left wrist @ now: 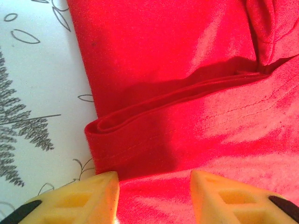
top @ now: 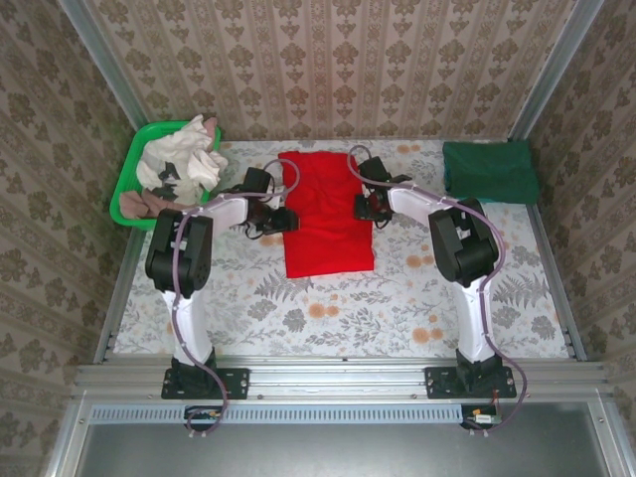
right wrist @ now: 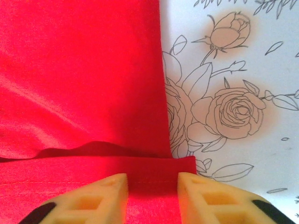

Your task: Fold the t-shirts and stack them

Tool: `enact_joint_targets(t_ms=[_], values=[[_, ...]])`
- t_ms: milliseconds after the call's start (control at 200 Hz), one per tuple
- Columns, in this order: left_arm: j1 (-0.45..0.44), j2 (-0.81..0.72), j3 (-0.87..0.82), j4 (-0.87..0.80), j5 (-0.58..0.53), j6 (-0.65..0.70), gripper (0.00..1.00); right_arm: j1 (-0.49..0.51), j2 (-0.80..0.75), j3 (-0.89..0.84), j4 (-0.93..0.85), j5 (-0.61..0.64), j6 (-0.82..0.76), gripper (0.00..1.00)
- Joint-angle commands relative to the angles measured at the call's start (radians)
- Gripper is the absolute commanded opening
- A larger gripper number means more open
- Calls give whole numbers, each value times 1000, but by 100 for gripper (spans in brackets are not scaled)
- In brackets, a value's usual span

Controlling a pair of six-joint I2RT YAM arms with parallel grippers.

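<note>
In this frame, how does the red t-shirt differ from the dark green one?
The red t-shirt lies mid-table as a long narrow strip; the green t-shirt is a compact folded block at the far right corner. The left claw and right claw sit open at the red t-shirt's side edges; the green t-shirt lies apart from both. Both lie flat on the table.

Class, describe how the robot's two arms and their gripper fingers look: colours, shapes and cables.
Both the left arm and right arm have white tubular links, chunky black joint housings and black bases, with a thin greyish cable looping along each. The left gripper and right gripper have blocky pale yellow fingers with recessed pockets and black ends.
</note>
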Motion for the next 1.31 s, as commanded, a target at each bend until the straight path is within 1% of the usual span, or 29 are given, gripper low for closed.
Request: enact_joint_targets(t_ms=[0,65,135,205,290,325,390,485,560,625,695,705,720,815,895,955,1030,1110,1240,1300], values=[[10,-95,-19,-3,27,10,47,5,-127,-47,-19,-15,2,40],[12,-136,-60,38,37,-13,49,9,-176,-107,-6,-15,9,40],[25,-183,-118,102,42,-46,53,14,-222,-182,15,-28,27,41],[34,-226,-153,119,45,-72,55,24,-263,-255,35,-38,52,41],[28,-293,-217,134,44,-111,60,53,-323,-346,54,-35,75,41],[21,-329,-260,150,44,-134,60,63,-353,-389,58,-34,87,42],[1,-400,-354,181,32,-176,64,68,-400,-454,48,-90,94,47],[-56,-493,-487,216,-5,-220,72,69,-471,-535,18,-70,92,50],[-96,-538,-571,239,-38,-265,72,76,-507,-598,47,-109,105,52],[-113,-549,-644,305,-22,-315,72,96,-506,-630,75,-143,117,52],[-118,-536,-690,367,-13,-353,72,117,-491,-646,97,-145,135,52],[-141,-533,-692,371,-13,-356,71,119,-491,-648,102,-147,137,52],[-151,-527,-695,377,-13,-361,71,121,-487,-650,108,-151,142,52],[-186,-493,-698,414,-7,-383,69,134,-484,-665,157,-181,166,51],[-204,-472,-704,435,-5,-405,67,147,-485,-663,156,-153,167,51],[-207,-459,-706,435,-15,-407,63,153,-481,-663,153,-134,166,50],[-207,-447,-711,434,-23,-409,54,154,-468,-665,151,-119,168,50],[-212,-441,-713,432,-25,-410,50,154,-445,-667,151,-107,167,50],[-218,-428,-699,422,-38,-401,47,154,-416,-666,157,-76,160,50],[-222,-416,-690,437,-21,-402,40,154,-406,-657,147,-58,158,49]])
